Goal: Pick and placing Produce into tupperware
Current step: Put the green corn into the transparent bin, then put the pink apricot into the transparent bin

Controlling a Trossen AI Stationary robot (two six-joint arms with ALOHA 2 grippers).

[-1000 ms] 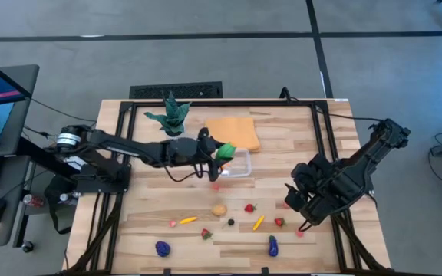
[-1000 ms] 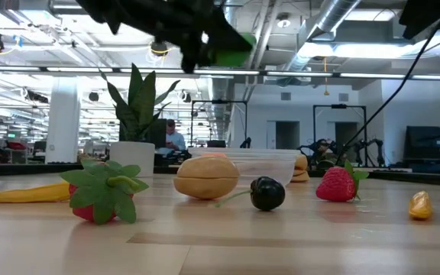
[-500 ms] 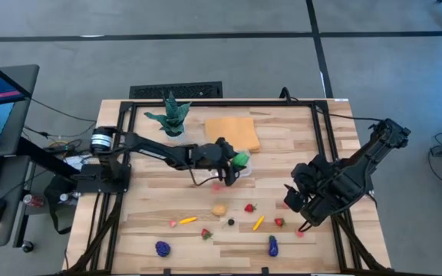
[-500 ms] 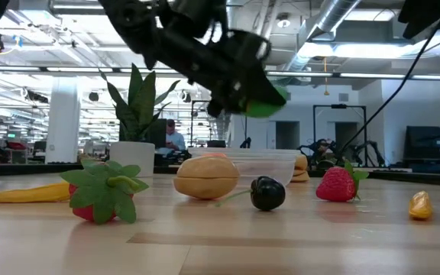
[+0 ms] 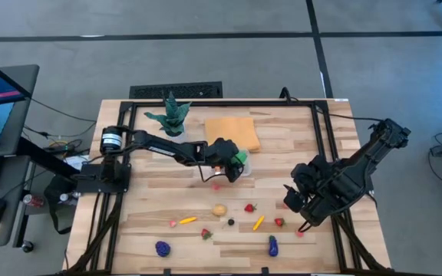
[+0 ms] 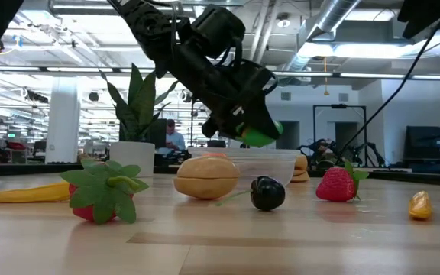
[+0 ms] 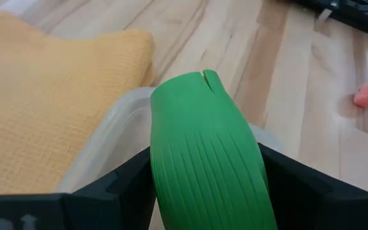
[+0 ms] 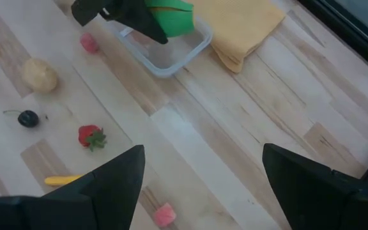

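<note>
- Bench [image 5: 298,138]: the wooden top is carrying everything; loose produce is lying along the near half, and the tub sits further back.
- Left arm: it is reaching from the left side across the middle, so its claw [image 5: 235,162] is hanging right over the tub. Probably the drop-off stage of one pick.
- Right arm: it is waiting at the right side, well apart from the tub. Its claw [image 5: 301,201] is standing wide and holding nothing.
- Cloth [image 5: 232,132]: the folded orange cloth is lying flat just behind the tub; whether they touch is unclear. It looks like no part of this step.
- Tub [image 8: 168,51]: the clear tupperware is sitting open-topped near the bench's middle. It is showing an orange-red item inside apart from what the claw is carrying above it.
- Green piece [image 7: 206,156]: the ribbed green toy vegetable is clamped between the left claw's two fingers, above the tub's rim and not yet released. Holding it over the opening means a release should drop it inside rather than on the wood.
- Loose produce: potato [image 5: 219,208], strawberry [image 5: 249,208], black cherry [image 5: 231,222], purple eggplant [image 5: 272,245] and other small bits are lying untouched, so most of the job is remaining.
</note>
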